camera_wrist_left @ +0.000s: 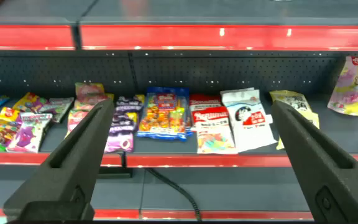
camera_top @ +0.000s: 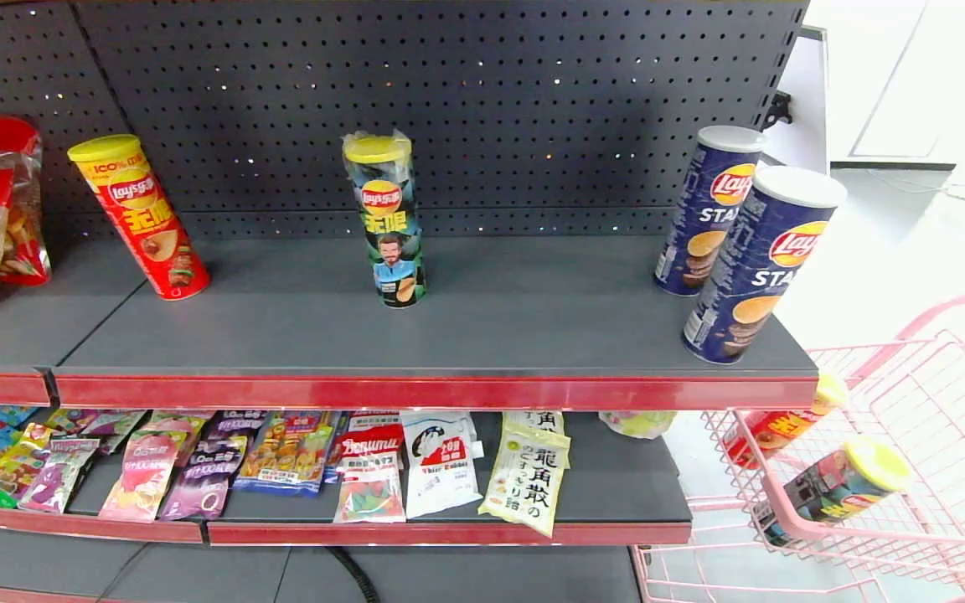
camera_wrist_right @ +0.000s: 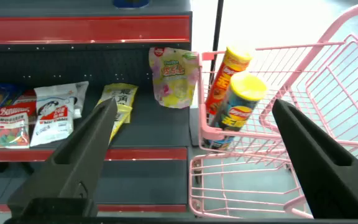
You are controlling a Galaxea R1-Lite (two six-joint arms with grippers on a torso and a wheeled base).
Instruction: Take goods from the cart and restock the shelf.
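Two chip cans lie in the pink cart (camera_top: 868, 536), just right of the shelf: a red can (camera_top: 780, 425) and a dark can (camera_top: 838, 484). Their long axes are slanted, with the yellow lids pointing away from the shelf. The right wrist view gives them leaning in the cart's corner, lids uppermost. Four shelved cans (camera_top: 384, 219) stand lids-up on the upper shelf (camera_top: 449, 335) in the head view. The left wrist view adds the snack packets (camera_wrist_left: 166, 115) on the lower shelf. Left gripper (camera_wrist_left: 191, 168) and right gripper (camera_wrist_right: 191, 168): fingers wide apart, holding and touching nothing.
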